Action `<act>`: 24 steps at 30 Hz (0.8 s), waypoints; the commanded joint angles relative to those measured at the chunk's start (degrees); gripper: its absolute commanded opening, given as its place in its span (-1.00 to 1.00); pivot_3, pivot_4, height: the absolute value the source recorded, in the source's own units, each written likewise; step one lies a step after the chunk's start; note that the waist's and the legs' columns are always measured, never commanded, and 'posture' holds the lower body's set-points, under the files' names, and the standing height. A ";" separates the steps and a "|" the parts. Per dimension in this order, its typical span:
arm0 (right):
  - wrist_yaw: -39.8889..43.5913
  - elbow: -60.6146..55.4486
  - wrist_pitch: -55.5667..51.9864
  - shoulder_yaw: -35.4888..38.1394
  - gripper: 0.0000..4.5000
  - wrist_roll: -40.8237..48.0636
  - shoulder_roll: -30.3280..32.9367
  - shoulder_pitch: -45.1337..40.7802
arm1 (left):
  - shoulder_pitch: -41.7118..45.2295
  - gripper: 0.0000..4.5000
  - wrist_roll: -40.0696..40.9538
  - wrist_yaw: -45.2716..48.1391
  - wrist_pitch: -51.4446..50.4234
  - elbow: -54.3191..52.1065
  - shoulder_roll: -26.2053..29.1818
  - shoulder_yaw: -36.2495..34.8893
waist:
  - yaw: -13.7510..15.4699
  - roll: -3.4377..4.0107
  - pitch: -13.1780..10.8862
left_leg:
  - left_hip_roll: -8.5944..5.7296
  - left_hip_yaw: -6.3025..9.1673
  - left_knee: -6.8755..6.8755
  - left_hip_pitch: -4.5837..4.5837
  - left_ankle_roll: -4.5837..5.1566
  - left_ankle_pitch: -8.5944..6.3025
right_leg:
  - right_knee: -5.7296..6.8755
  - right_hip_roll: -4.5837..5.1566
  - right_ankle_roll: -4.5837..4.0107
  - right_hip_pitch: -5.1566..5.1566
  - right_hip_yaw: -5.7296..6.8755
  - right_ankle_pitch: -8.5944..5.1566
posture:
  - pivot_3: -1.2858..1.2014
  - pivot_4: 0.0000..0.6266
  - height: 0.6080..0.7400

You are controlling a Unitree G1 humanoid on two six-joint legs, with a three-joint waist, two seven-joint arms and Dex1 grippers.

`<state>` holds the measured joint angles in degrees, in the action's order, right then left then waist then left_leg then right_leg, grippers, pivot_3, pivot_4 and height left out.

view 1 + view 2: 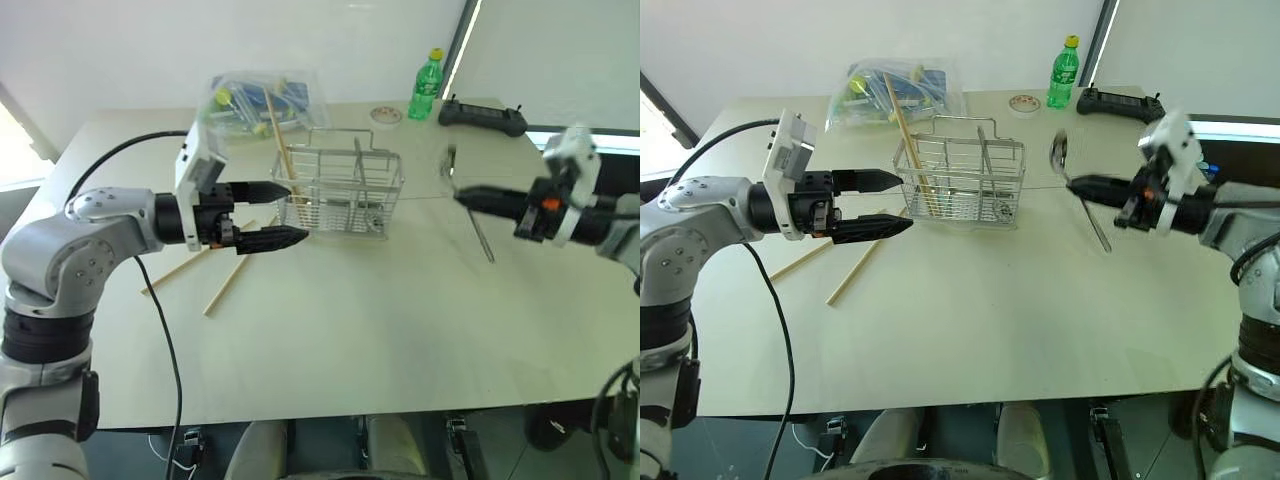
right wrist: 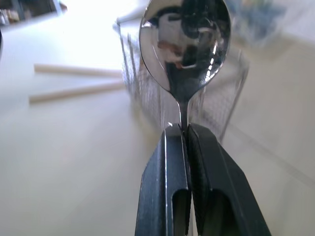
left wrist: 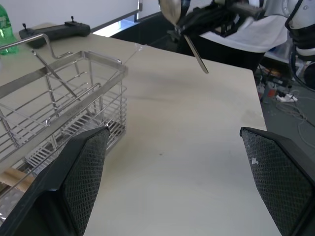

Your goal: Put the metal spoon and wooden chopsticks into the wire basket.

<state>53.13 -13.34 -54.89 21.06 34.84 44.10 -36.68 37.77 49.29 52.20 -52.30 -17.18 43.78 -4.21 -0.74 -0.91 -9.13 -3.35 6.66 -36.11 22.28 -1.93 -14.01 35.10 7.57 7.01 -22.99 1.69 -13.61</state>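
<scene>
Right hand (image 1: 1080, 185) pinches metal spoon (image 1: 1072, 182); left hand (image 1: 885, 203) spread; bottle (image 1: 1063, 74) label unreadable.

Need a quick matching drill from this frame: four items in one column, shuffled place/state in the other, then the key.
1. metal spoon
2. wire basket
3. left gripper
4. green bottle

A. open, beside the basket
B. far table edge, upright
C. pinched in the right gripper, off the table
D. mid-table, a chopstick leaning in it

Pairs: 1-C, 2-D, 3-A, 4-B
</scene>
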 commanded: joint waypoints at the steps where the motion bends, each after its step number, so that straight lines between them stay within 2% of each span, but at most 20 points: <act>1: -13.28 1.48 -0.32 1.31 -0.99 2.79 -8.42 -12.24 | 2.97 1.00 0.12 -0.42 1.17 1.08 -0.76 -1.65 | -0.25 0.01 -0.01 | 0.01 -0.01 0.02 0.01 0.00 0.00 | 0.03 -0.01 0.00 -0.06 -0.01 0.01 | 0.03 -0.52 0.25; 3: -18.53 3.88 3.16 -1.69 -0.99 -0.23 -13.84 -15.54 | 3.97 1.00 -0.07 -0.89 1.36 1.99 -1.54 -1.71 | -0.08 -0.04 0.03 | 0.01 0.01 0.11 0.02 -0.02 0.01 | 0.07 -0.03 0.11 -0.13 -0.02 0.10 | 0.03 -0.52 0.25; 9: -23.91 12.92 17.00 -9.55 -0.99 -8.28 -22.81 -16.64 | 4.80 1.00 -0.26 -1.34 1.63 2.68 -2.07 -1.93 | -0.04 -0.17 0.09 | -0.22 0.05 0.22 0.16 -0.07 0.04 | 0.06 0.03 0.18 -0.25 -0.02 0.14 | 0.03 -0.52 0.25; 16: -26.71 22.45 29.60 -11.42 -0.99 -13.20 -27.36 -14.59 | 3.87 1.00 0.15 -1.84 1.12 1.68 -0.65 -3.71 | -0.19 -0.16 0.09 | -0.23 0.08 0.21 0.13 -0.12 0.06 | 0.11 -0.04 0.19 -0.29 -0.02 0.15 | 0.03 -0.52 0.25; 21: -28.58 25.00 30.82 -10.42 -0.99 -12.65 -29.06 -13.69 | 3.15 1.00 0.84 -2.87 0.57 0.42 -0.44 -4.69 | -0.38 -0.11 0.05 | -0.16 0.08 0.20 0.09 -0.20 0.11 | 0.13 -0.15 0.17 -0.28 -0.05 0.15 | 0.03 -0.52 0.25; 22: -28.79 25.00 30.34 -10.10 -0.77 -12.16 -29.22 -13.52 | 3.07 1.00 0.98 -3.05 0.46 0.18 -0.41 -4.79 | -0.42 -0.10 0.05 | -0.14 0.09 0.20 0.09 -0.21 0.12 | 0.13 -0.18 0.15 -0.28 -0.05 0.16 | 0.03 -0.52 0.25; 24: -29.28 24.84 29.22 -9.34 -0.53 -11.27 -29.41 -12.97 | 2.91 1.00 1.03 -3.08 0.43 0.04 -0.15 -4.95 | -0.41 -0.10 0.05 | -0.10 0.09 0.20 0.09 -0.22 0.12 | 0.13 -0.23 0.13 -0.28 -0.06 0.17 | 0.03 -0.52 0.25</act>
<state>24.32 13.19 -25.77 10.00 22.08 14.65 -49.34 40.61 49.43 49.42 -52.20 -15.74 42.72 -6.66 -1.15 -1.01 -9.08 -3.44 6.76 -35.91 22.37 -2.15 -13.89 35.23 7.33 7.14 -23.28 1.64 -13.44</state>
